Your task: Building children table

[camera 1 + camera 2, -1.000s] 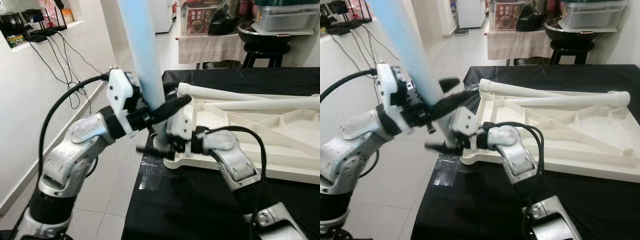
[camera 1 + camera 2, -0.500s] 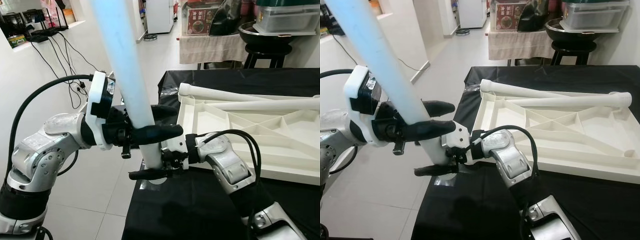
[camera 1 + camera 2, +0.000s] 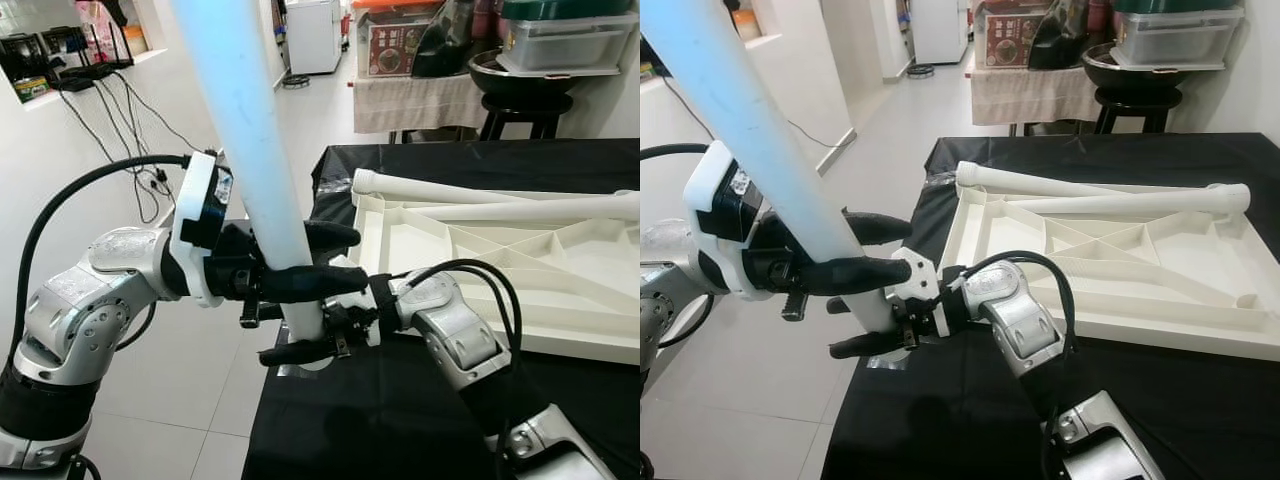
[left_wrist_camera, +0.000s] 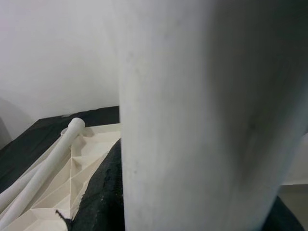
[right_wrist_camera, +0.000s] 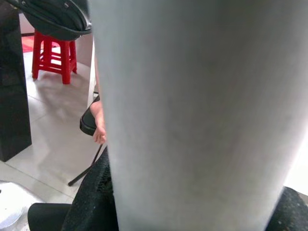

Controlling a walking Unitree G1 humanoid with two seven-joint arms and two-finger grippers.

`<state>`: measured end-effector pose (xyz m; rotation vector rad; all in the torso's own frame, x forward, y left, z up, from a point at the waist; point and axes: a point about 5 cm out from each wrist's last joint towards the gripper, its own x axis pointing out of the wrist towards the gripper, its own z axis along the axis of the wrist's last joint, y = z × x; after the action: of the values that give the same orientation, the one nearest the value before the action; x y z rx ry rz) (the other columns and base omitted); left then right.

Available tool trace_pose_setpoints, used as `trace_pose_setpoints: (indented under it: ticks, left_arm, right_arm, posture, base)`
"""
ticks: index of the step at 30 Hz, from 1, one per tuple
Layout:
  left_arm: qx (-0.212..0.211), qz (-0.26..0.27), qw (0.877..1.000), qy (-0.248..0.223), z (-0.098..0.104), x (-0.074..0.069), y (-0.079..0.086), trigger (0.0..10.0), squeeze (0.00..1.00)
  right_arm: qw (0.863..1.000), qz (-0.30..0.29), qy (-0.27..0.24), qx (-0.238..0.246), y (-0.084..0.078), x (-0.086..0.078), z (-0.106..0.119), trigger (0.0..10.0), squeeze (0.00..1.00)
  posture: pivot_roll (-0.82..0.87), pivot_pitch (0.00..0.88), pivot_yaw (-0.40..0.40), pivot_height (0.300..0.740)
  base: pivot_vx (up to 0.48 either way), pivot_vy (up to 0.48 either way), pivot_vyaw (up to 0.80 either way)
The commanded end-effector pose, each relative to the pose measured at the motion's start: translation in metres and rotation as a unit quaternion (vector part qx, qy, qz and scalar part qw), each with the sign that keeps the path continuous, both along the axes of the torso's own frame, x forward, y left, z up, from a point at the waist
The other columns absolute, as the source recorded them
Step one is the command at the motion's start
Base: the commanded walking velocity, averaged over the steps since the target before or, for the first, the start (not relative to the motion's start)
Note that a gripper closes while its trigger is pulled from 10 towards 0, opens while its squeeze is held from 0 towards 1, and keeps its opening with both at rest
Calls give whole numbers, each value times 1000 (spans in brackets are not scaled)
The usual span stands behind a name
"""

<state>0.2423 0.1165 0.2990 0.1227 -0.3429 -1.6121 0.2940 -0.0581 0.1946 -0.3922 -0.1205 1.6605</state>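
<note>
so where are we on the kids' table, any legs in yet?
None visibly fitted. The tabletop lies underside-up on the black table, with two legs lying loose across it. In hand: both the left gripper and the right gripper clamp a third leg, near upright, off the tabletop's corner. Left: seating every leg.

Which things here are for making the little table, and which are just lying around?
For the table:
- leg, gripped by both the left gripper and the right gripper
- tabletop, upside down on the black cloth
- two more legs resting across it

Just lying around:
- stool
- plastic box
- cables by the wall
</note>
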Motion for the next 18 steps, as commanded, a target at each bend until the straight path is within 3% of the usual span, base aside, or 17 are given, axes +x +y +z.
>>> trace_pose_setpoints:
  ticks: [1, 2, 3, 4, 5, 8, 12, 14, 15, 16, 17, 18]
  left_arm:
    - [18, -99, 995, 17, -6, -14, -13, 0, 0]
    - [18, -99, 995, 17, -6, -14, -13, 0, 0]
    - [15, -87, 996, 18, -6, -12, -13, 2039, 0]
    - [15, -87, 996, 18, -6, -12, -13, 2039, 0]
    - [-1, -54, 998, 30, -5, -4, -14, 10000, 1000]
    - [-20, -18, 999, 36, -4, 4, -14, 10000, 1000]
    - [-83, 115, 989, 27, 1, 28, -3, 10000, 1000]
    - [-83, 115, 989, 27, 1, 28, -3, 10000, 1000]
    - [-114, 182, 976, 31, 0, 34, 10, 10000, 1000]
    - [-131, 215, 967, 36, -2, 36, 17, 10000, 1000]
    - [-131, 215, 967, 36, -2, 36, 17, 10000, 1000]
    - [-142, 240, 960, 38, -4, 37, 22, 10000, 1000]
  right_arm:
    - [999, -49, -15, -14, -1, 10, -1, 0, 0]
    - [999, -49, -15, -14, -1, 10, -1, 0, 0]
    - [998, -60, -16, -12, -1, 12, -1, 0, 0]
    - [998, -60, -16, -12, -1, 12, -1, 0, 0]
    - [997, -79, -19, -6, -1, 15, -1, 0, 0]
    - [995, -100, -21, 4, 0, 19, 0, 0, 0]
    - [981, -189, -14, 51, 0, 36, 6, 0, 0]
    - [981, -189, -14, 51, 0, 36, 6, 0, 0]
    - [969, -234, -6, 79, -4, 45, 10, 0, 0]
    - [962, -256, 0, 97, -7, 50, 13, 0, 0]
    - [962, -256, 0, 97, -7, 50, 13, 0, 0]
    - [955, -274, 3, 111, -9, 54, 15, 0, 0]
  posture:
    - [-105, 0, 82, 740]
    - [-105, 0, 82, 740]
    - [-106, 0, 81, 740]
    - [-106, 0, 81, 740]
    - [-107, 0, 82, 740]
    - [-106, 0, 81, 740]
    - [-100, 1, 80, 740]
    - [-100, 1, 80, 740]
    - [-88, 21, 75, 740]
    - [-85, 26, 74, 740]
    - [-85, 26, 74, 740]
    - [-84, 27, 73, 740]
  base:
    - [0, 0, 0]
    - [0, 0, 0]
    - [0, 0, 0]
    - [0, 0, 0]
    - [0, 0, 0]
    - [0, 0, 0]
    - [0, 0, 0]
    - [0, 0, 0]
    - [0, 0, 0]
    - [0, 0, 0]
    - [0, 0, 0]
    - [0, 0, 0]
